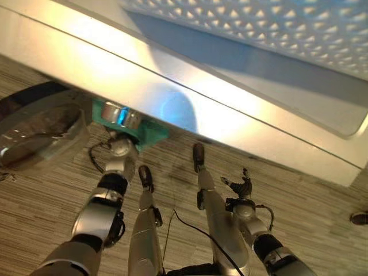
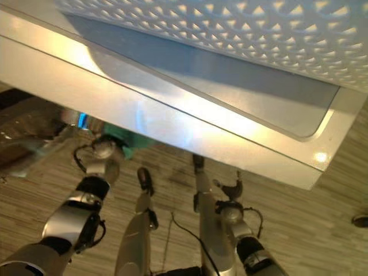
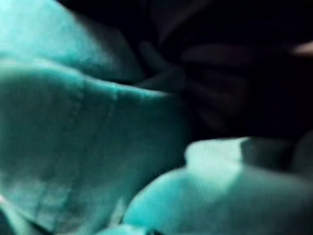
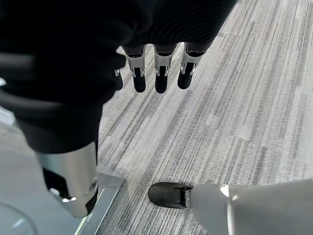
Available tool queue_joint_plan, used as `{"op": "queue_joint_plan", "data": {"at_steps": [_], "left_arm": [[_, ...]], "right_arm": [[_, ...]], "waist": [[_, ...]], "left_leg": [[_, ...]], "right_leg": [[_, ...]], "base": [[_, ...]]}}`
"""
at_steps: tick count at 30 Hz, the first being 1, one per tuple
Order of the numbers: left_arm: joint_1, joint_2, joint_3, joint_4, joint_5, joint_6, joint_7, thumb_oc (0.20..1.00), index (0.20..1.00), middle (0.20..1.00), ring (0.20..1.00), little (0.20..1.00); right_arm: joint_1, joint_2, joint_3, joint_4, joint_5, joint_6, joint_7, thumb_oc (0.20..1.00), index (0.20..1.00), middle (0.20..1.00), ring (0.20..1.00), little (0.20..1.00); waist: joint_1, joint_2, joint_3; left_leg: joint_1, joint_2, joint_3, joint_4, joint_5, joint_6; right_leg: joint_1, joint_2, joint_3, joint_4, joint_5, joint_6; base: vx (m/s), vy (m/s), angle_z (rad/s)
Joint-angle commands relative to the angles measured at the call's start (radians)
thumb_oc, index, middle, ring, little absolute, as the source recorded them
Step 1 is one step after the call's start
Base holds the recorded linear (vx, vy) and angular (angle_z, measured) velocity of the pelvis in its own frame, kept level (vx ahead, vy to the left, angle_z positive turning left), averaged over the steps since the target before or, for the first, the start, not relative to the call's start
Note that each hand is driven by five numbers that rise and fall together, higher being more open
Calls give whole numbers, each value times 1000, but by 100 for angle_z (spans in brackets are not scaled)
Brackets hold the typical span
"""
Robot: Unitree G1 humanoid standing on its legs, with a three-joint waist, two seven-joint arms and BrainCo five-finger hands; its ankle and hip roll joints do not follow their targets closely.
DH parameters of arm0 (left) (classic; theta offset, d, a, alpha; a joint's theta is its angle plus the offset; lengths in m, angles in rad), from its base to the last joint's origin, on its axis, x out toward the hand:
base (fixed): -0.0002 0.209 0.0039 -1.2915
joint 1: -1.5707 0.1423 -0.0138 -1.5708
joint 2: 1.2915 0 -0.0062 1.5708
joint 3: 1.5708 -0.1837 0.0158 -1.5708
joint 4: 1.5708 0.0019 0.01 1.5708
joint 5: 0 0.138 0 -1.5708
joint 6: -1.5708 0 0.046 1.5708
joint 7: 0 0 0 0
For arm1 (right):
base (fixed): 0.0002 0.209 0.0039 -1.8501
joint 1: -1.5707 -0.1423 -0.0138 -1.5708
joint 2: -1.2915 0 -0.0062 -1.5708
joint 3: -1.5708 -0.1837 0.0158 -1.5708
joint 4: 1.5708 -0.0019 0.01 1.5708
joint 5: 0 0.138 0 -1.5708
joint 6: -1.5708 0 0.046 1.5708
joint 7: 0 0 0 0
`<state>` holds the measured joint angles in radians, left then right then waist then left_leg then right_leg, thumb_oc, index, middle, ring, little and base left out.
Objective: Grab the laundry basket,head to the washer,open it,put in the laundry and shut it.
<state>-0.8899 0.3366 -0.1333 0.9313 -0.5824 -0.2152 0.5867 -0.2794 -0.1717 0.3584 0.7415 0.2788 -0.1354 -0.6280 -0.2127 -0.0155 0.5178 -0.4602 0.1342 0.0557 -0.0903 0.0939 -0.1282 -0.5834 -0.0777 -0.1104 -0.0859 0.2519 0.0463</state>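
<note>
You are feeding the teal laundry (image 1: 150,131) into the washer (image 1: 241,109), its door (image 1: 40,129) swung open; your left hand (image 1: 118,145) is buried in cloth, fingers unreadable. Your right hand (image 1: 241,187) is hanging slack-fingered and empty. The basket (image 1: 276,23) is sitting on top; shutting remains.

Your left arm reaches forward and down, its wrist straight, the left hand (image 1: 122,117) buried to the wrist, so you cannot read its fingers. Your right arm hangs low at your side, elbow bent; the right hand (image 1: 241,187) is held free, fingers (image 4: 161,80) loosely extended, holding nothing.
</note>
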Motion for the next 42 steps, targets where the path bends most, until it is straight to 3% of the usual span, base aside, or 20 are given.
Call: {"op": "queue_joint_plan", "data": {"at_steps": [1,3,4,9,11,12,14,15,16,19,23,27,29,33,34,35,36,37,40,42], "left_arm": [[-88,49,-39,40,36,-26,28,200,200,200,200,200],[-161,52,-73,69,54,-12,18,200,200,200,200,200],[-282,2,-136,103,74,13,0,200,200,200,200,200],[-441,-30,-135,172,-15,18,-30,200,200,200,200,200],[-500,-54,-65,150,-233,-41,-31,200,200,200,200,200],[-592,-69,-33,46,-401,-152,-9,200,200,200,200,200],[-622,-70,-35,-140,-451,-259,4,209,209,209,209,209],[-617,-72,-35,-148,-447,-259,10,523,523,523,523,523],[-605,-86,-9,-286,-439,-324,34,1000,1000,1000,1000,1000],[-593,-58,-4,-315,-386,-316,61,1000,1000,1000,1000,1000],[-545,-17,-19,-272,-335,-252,56,1000,1000,1000,1000,1000],[-472,33,-106,-187,-167,-114,18,1000,1000,1000,1000,1000],[-450,94,-231,-83,23,18,-52,1000,1000,1000,1000,1000],[-526,192,-464,21,345,144,-163,1000,1000,1000,1000,1000],[-558,214,-530,29,459,171,-166,1000,1000,1000,1000,1000],[-614,240,-660,59,651,219,-222,1000,1000,1000,1000,1000],[-617,239,-662,61,651,218,-222,1000,1000,1000,1000,1000],[-656,237,-733,74,765,243,-270,1000,1000,1000,1000,1000],[-728,197,-871,155,922,298,-383,1000,1000,1000,1000,1000],[-741,199,-894,158,930,305,-418,1000,1000,1000,1000,1000]], "right_arm": [[80,-18,1,-29,-23,-37,-6,1000,1000,1000,1000,1000],[80,-26,2,-24,-26,-41,-6,1000,1000,1000,1000,1000],[70,-30,-5,-19,-17,-43,-9,1000,1000,1000,1000,1000],[61,-36,-14,-42,-18,-48,-14,1000,1000,1000,1000,1000],[52,-52,-27,-68,-22,-36,-28,1000,1000,1000,1000,1000],[52,-74,-54,-95,-34,-9,-51,1000,1000,1000,1000,1000],[69,-101,-78,-141,-65,2,-62,1000,1000,1000,1000,1000],[71,-102,-79,-143,-66,4,-62,1000,1000,1000,1000,1000],[96,-112,-84,-157,-93,7,-68,1000,1000,1000,1000,1000],[113,-120,-91,-141,-104,9,-68,1000,1000,1000,1000,1000],[140,-113,-100,-120,-104,12,-62,1000,1000,1000,1000,1000],[160,-105,-100,-90,-84,0,-33,1000,1000,1000,1000,1000],[156,-112,-92,-92,-64,-20,6,1000,1000,1000,1000,1000],[132,-143,-88,-102,-65,-33,60,1000,1000,1000,1000,1000],[126,-150,-88,-97,-67,-37,69,1000,1000,1000,1000,1000],[108,-170,-87,-90,-71,-38,88,1000,1000,1000,1000,1000],[106,-169,-88,-90,-71,-38,88,1000,1000,1000,1000,1000],[94,-181,-92,-74,-58,-36,105,1000,1000,1000,1000,1000],[86,-206,-97,-27,-11,-23,154,1000,1000,1000,1000,1000],[93,-213,-100,-18,2,-14,171,1000,1000,1000,1000,1000]], "waist": [[2,-20,-59],[-12,-18,-57],[-34,-12,-61],[-64,-17,-68],[-72,-15,-68],[-77,0,-65],[-79,8,-58],[-79,9,-60],[-82,9,-59],[-88,0,-73],[-82,9,-84],[-74,30,-91],[-63,50,-92],[-46,70,-82],[-44,72,-78],[-41,77,-71],[-40,76,-69],[-38,79,-64],[-37,89,-56],[-36,92,-54]], "left_leg": [[-4,28,36,3,-31,-12],[-11,28,36,3,-31,-13],[-19,28,38,3,-34,-17],[-14,33,49,3,-43,-16],[-9,38,57,3,-46,-15],[-14,40,59,3,-49,-13],[-23,37,56,3,-50,-11],[-24,37,56,3,-50,-11],[-35,34,56,3,-53,-13],[-48,38,67,3,-58,-16],[-49,43,73,3,-57,-15],[-49,44,68,3,-50,-14],[-50,41,61,3,-44,-15],[-48,35,48,3,-31,-17],[-48,34,44,3,-30,-18],[-46,32,38,3,-27,-21],[-45,32,37,3,-27,-21],[-46,29,31,3,-24,-22],[-49,21,12,3,-17,-24],[-50,19,8,3,-16,-23]], "right_leg": [[-56,-59,-10,159,-147,104],[-67,-57,-10,161,-146,106],[-76,-54,-6,158,-144,107],[-101,-34,16,179,-154,106],[-114,-28,25,192,-160,107],[-133,-22,31,206,-167,108],[-152,-16,33,210,-170,110],[-154,-16,32,211,-171,110],[-170,-7,35,210,-171,111],[-192,6,46,205,-166,113],[-201,12,51,210,-167,110],[-197,7,40,219,-178,100],[-191,4,30,218,-180,95],[-176,-1,16,216,-181,93],[-173,-2,14,216,-182,93],[-166,-5,11,215,-184,94],[-165,-5,10,215,-184,94],[-160,-7,8,216,-186,94],[-149,-11,0,213,-188,94],[-147,-11,1,213,-189,94]], "base": [[24,-56,-1],[45,-66,1],[65,-85,3],[39,-50,0],[50,-57,-8],[52,-52,-11],[30,-33,-7],[22,-44,-2],[17,-31,0],[21,-34,-5],[15,-22,-9],[0,-21,-2],[0,0,0],[-28,-12,7],[-43,-14,3],[-35,-2,6],[-40,0,12],[-37,-8,16],[-35,1,16],[-12,11,10]]}}
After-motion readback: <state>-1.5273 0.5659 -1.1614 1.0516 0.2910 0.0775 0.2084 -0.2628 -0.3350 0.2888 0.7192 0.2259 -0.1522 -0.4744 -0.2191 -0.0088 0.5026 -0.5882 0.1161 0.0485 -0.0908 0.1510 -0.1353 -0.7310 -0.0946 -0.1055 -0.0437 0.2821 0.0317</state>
